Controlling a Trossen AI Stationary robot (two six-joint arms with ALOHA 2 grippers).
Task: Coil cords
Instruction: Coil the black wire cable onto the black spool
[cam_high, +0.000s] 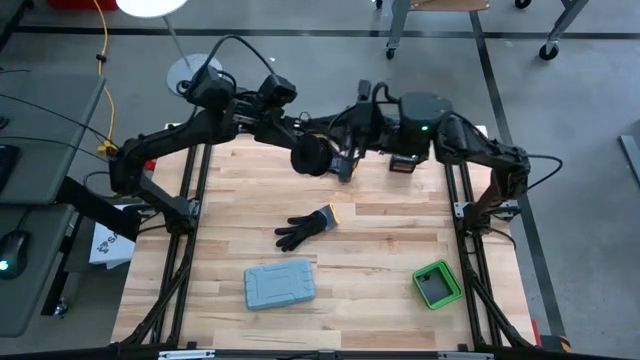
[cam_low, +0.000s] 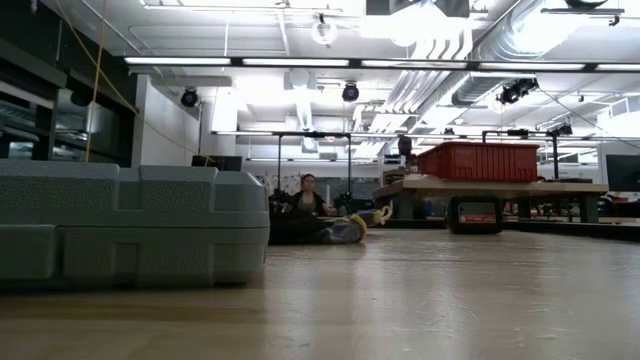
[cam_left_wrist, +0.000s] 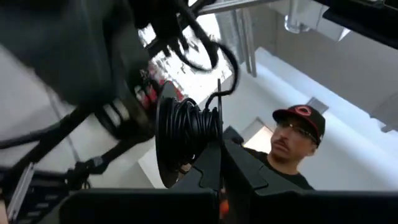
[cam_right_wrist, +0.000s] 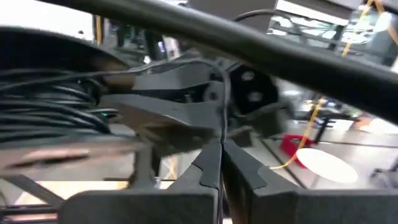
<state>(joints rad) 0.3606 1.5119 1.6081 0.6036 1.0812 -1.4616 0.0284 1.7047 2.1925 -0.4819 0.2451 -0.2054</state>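
- The cord (cam_left_wrist: 186, 134) sat wound on a black spool held up between both arms, above the table's (cam_high: 380, 250) far edge.
- Left gripper (cam_left_wrist: 217, 158) was clamped on the spool; right gripper (cam_right_wrist: 219, 149) pinched the cord's thin strand.
- The green box's (cam_high: 437, 284) contents were unclear.

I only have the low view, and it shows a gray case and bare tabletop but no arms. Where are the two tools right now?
Observer: Both are up over the far edge of the table, meeting near its middle.
Operator: Is either one holding the cord?
Observer: Yes. The right tool is shut on a thin strand of the cord.
Operator: And the left one?
Observer: The left tool is shut on the cord's spool, with a black coil of wound cord right against its fingers.
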